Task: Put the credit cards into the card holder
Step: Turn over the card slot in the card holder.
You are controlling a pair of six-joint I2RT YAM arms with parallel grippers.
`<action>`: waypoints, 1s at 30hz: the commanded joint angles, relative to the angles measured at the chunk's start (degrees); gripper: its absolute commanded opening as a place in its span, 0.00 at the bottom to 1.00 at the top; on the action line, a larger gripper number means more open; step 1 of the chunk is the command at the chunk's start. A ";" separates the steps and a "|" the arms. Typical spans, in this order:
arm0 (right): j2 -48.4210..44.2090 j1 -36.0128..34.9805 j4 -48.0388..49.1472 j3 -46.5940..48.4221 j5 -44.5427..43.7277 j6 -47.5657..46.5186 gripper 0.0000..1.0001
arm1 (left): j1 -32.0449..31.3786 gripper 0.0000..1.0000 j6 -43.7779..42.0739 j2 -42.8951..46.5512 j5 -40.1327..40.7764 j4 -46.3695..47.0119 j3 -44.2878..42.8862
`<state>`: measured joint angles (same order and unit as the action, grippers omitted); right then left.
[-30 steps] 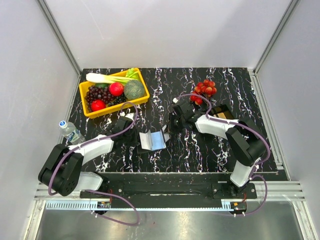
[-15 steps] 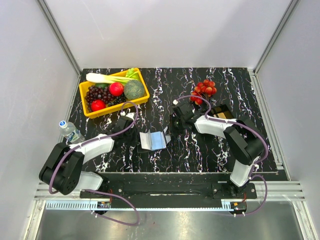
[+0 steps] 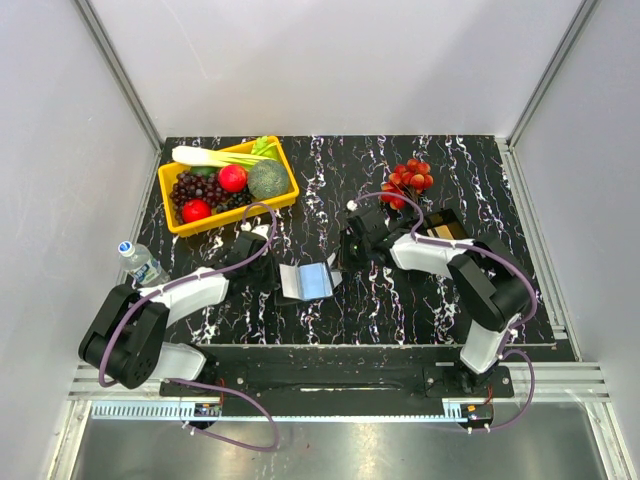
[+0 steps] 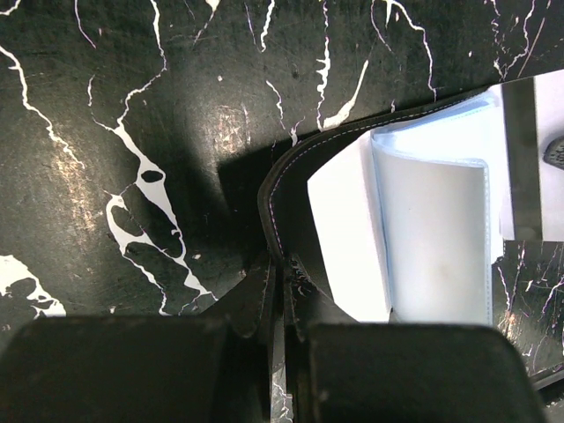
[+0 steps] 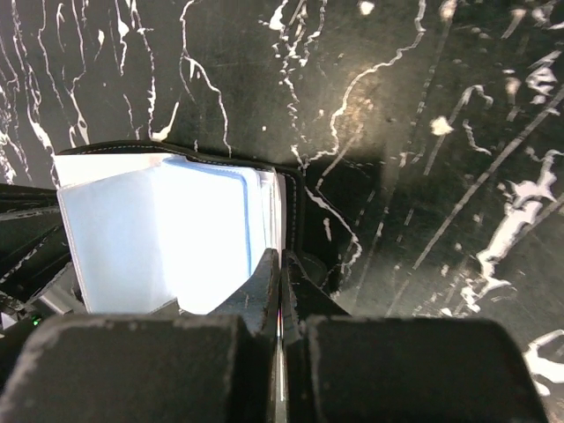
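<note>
Card holder point(image 3: 305, 282), open near grapes point(image 3: 408, 181), clamped by left tool point(image 4: 280, 269); right tool point(image 5: 280, 263) closed alongside.

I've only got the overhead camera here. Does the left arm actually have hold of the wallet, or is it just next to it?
Observer: It has hold of it. The left wrist camera shows the left jaws shut on the black cover edge of the wallet, which lies open with its pale blue inside showing.
Operator: And the right arm?
Observer: Its wrist camera shows the right jaws shut at the wallet's opposite edge. There is a thin pale sliver between them, but I can't tell whether that is a card.
</note>
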<state>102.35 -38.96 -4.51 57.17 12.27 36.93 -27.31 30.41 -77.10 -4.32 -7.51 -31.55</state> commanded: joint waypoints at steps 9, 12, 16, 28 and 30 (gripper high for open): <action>-4.09 -0.24 0.64 -0.48 -2.79 -1.33 0.00 | 0.24 0.00 -0.71 -1.21 -0.43 2.15 -1.58; -2.77 -0.24 2.32 -0.57 0.46 -0.54 0.00 | 0.24 0.00 -0.71 -1.21 -0.60 2.15 -1.58; -1.89 -0.33 3.99 -0.83 2.49 -0.01 0.00 | 0.24 0.00 -0.71 -1.12 -0.52 2.06 -1.58; -1.89 -0.33 1.26 -0.65 -1.11 -0.89 0.00 | 0.24 0.00 -0.79 -1.12 -0.34 1.79 -1.58; -1.89 -0.24 1.35 -0.74 -1.20 -0.80 0.00 | 0.33 0.00 -0.79 -1.04 -0.25 1.79 -1.58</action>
<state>100.95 -39.00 -3.25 56.23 12.53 36.49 -27.31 30.39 -77.76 -4.71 -6.70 -31.79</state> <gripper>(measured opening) 0.011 0.042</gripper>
